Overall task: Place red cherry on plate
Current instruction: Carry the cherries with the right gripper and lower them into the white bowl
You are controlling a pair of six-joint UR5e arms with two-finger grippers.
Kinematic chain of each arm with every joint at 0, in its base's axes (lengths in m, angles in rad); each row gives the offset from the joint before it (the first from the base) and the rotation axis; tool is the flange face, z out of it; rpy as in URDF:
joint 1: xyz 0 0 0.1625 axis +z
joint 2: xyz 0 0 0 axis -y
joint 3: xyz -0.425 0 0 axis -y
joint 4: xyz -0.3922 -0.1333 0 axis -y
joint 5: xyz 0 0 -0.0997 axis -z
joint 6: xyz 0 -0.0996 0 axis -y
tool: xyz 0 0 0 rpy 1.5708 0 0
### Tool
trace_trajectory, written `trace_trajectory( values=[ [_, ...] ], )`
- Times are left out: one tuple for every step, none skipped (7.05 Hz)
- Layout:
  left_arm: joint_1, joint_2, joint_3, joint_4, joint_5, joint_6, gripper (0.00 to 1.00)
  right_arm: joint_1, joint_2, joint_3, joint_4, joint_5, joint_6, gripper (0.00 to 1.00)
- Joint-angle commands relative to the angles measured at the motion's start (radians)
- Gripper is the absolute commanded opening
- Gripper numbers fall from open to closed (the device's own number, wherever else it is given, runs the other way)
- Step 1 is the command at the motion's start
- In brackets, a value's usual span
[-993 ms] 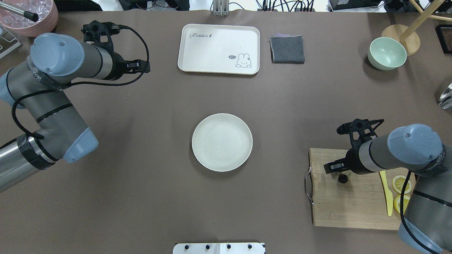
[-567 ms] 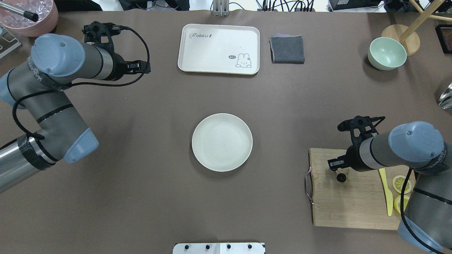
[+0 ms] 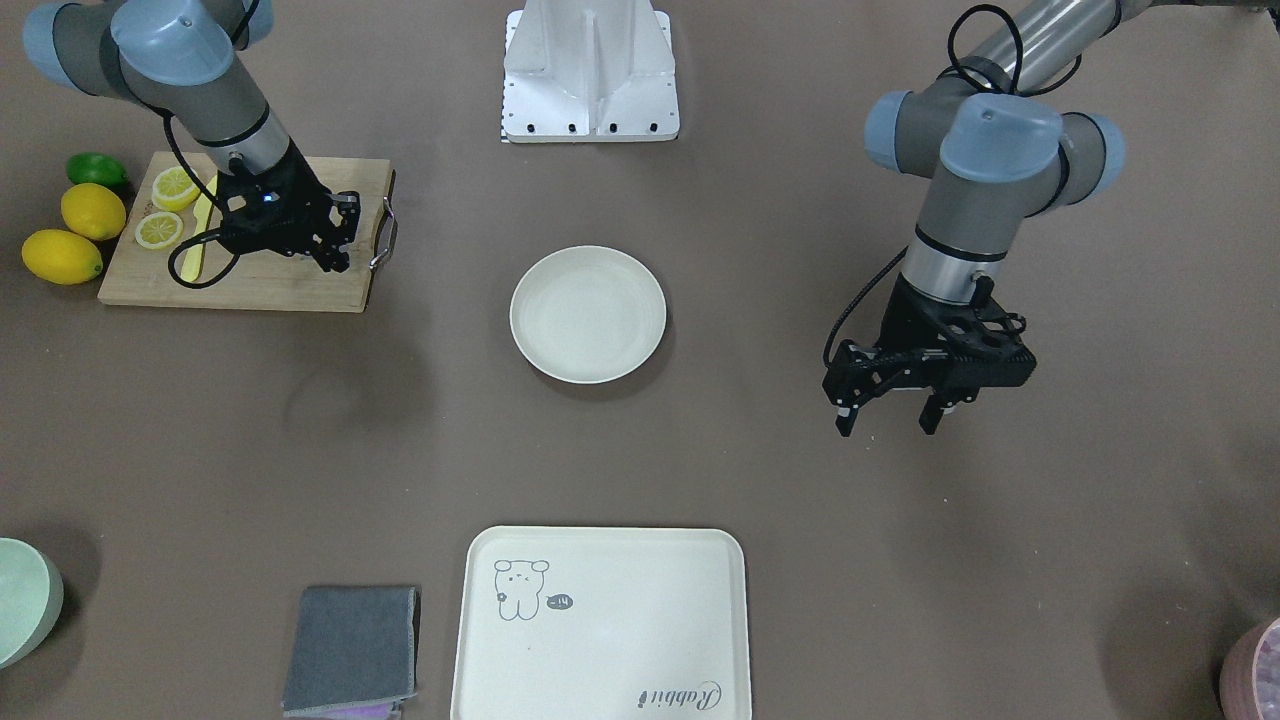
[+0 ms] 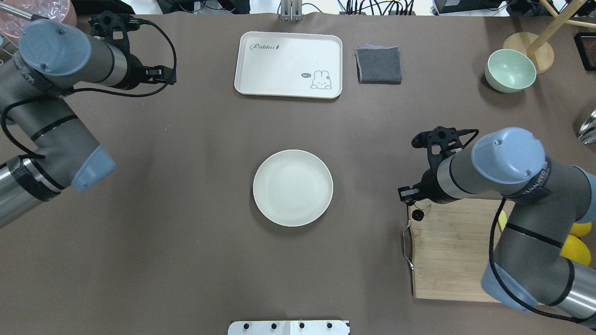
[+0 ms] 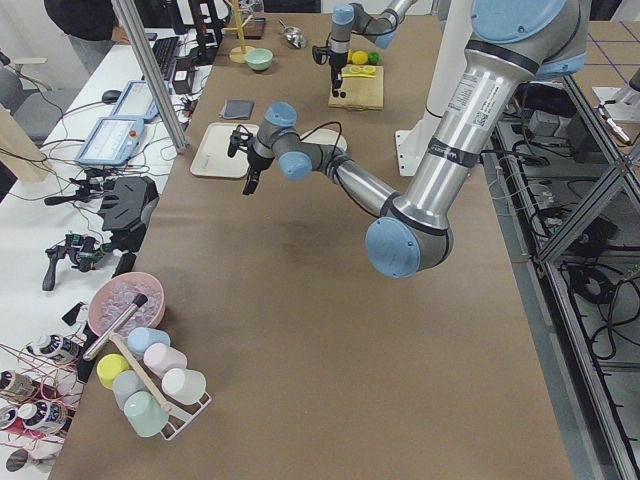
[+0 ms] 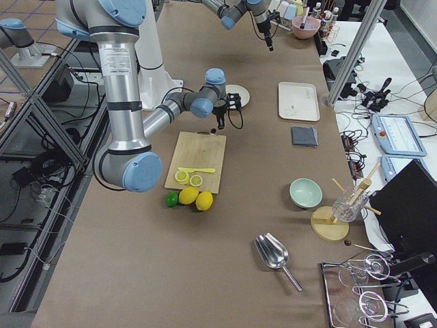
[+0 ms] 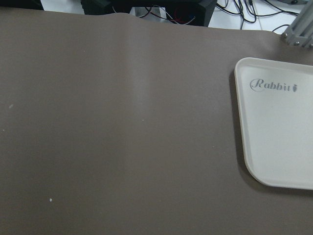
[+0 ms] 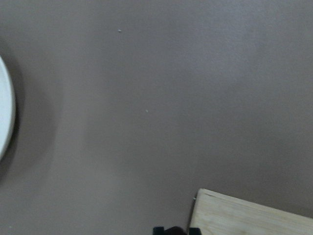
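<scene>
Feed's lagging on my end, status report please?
Right gripper shut on red cherry, dangling by cutting board corner. Left gripper open, empty. Path to plate clear.

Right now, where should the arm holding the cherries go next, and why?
Probably swing across toward the plate. The right end effector holds the red cherry dangling above the corner of the cutting board, and the plate lies apart from it, nearer the table's middle.

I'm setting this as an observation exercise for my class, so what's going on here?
The right gripper is shut on the red cherry, which dangles by its stems above a corner of the cutting board. The plate sits bare at the table's centre, so the cherry is not yet placed. The left gripper hovers open near the rabbit tray, holding nothing.
</scene>
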State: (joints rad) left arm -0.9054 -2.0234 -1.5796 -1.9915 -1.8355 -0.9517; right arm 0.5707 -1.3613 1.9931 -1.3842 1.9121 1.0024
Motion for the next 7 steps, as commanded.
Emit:
trace_trajectory(
  values=[
    [-0.143,0.023,0.084,0.107,-0.184,0.177,0.98,-0.017,0.216,-0.034,-0.168,-0.010,0.012,0.00],
    [-0.202,0.058,0.084,0.108,-0.194,0.212,0.98,-0.026,0.301,-0.087,-0.186,-0.018,0.015,0.00],
    [-0.263,0.087,0.089,0.111,-0.215,0.319,0.98,-0.038,0.392,-0.173,-0.185,-0.042,0.031,0.00],
    [-0.323,0.107,0.111,0.111,-0.276,0.399,0.98,-0.048,0.471,-0.266,-0.177,-0.073,0.031,0.00],
    [-0.357,0.126,0.118,0.111,-0.307,0.447,0.98,-0.061,0.526,-0.342,-0.171,-0.085,0.030,0.00],
    [-0.374,0.132,0.122,0.111,-0.308,0.450,0.98,-0.081,0.533,-0.381,-0.133,-0.099,0.030,0.00],
    [-0.385,0.134,0.130,0.111,-0.309,0.450,0.98,-0.100,0.536,-0.413,-0.072,-0.114,0.054,0.00]
  ],
)
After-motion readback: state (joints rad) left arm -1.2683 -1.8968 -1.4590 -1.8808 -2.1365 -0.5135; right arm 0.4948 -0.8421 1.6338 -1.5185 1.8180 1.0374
